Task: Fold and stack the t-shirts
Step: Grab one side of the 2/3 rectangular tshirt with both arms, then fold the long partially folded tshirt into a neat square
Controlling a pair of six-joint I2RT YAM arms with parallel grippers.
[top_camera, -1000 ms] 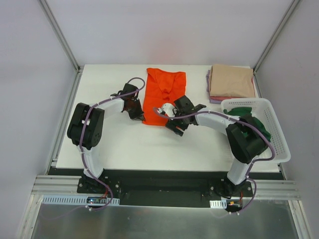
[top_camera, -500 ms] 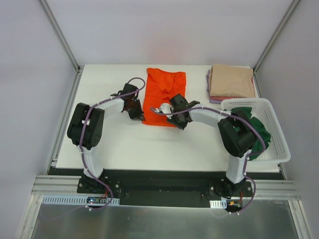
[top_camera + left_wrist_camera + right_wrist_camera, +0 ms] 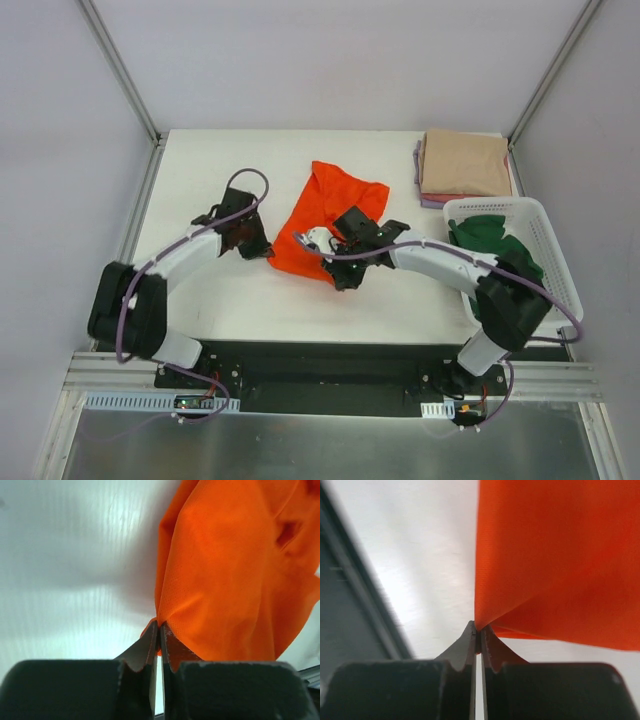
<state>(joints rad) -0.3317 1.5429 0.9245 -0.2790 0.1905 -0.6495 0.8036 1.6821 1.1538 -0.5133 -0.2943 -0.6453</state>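
The bright orange t-shirt (image 3: 322, 212) lies bunched and skewed at the table's middle. My left gripper (image 3: 262, 249) is shut on its near left corner, and the cloth (image 3: 235, 570) rises from the pinched tips (image 3: 160, 626). My right gripper (image 3: 337, 277) is shut on the near right corner, with orange cloth (image 3: 560, 555) fanning out from its tips (image 3: 478, 626). A dark green t-shirt (image 3: 497, 243) lies in the white basket (image 3: 560, 280). A folded beige t-shirt (image 3: 463, 162) tops a stack with pink and lilac edges showing under it.
The white slatted basket stands at the right edge of the white table (image 3: 220, 290), just in front of the folded stack. Metal frame posts rise at the far corners. The black rail (image 3: 320, 362) with the arm bases runs along the near edge.
The right gripper closed on the orange shirt's near right corner. Both grippers then pulled the near edge toward the front, dragging the flat shirt into a skewed, bunched shape.
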